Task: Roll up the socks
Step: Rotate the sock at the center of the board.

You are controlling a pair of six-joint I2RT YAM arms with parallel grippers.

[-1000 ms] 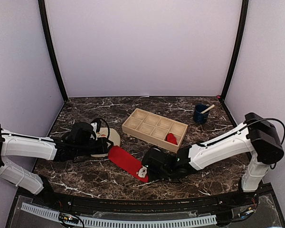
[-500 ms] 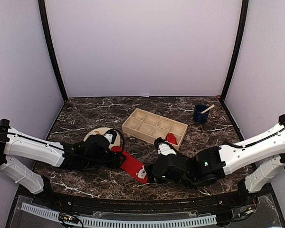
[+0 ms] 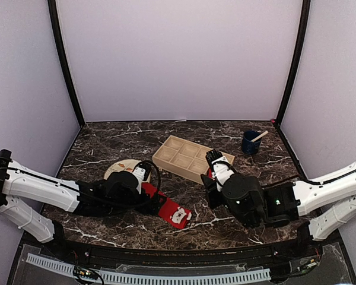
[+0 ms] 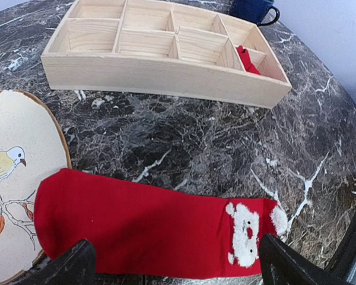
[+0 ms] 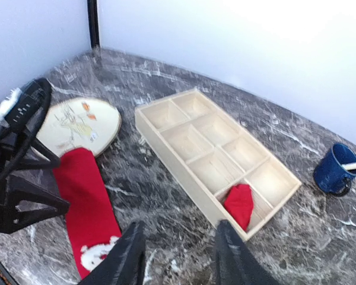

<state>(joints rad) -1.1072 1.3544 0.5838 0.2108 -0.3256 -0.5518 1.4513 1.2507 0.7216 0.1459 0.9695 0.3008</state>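
One red sock (image 4: pixel 142 228) lies flat on the marble, its white-marked toe (image 4: pixel 247 233) to the right and its cuff end resting on the plate's edge. My left gripper (image 4: pixel 181 270) hangs just over it, jaws wide open at either end of the sock. From above, the sock (image 3: pixel 172 208) lies to the right of the left gripper (image 3: pixel 151 199). A second sock, a compact red bundle (image 5: pixel 240 203), sits in a near corner compartment of the wooden tray (image 5: pixel 166 139). My right gripper (image 5: pixel 181 261) is raised over bare marble in front of the tray, open and empty.
A beige plate (image 4: pixel 12 172) with a bird and leaf pattern lies left of the sock. A blue mug (image 5: pixel 334 169) with a wooden stick stands at the back right. The tray (image 3: pixel 166 155) lies diagonally in the middle.
The left gripper has opened wide and moved right along the sock. The right gripper has come off the sock's toe end, lifted and swung back toward the tray.
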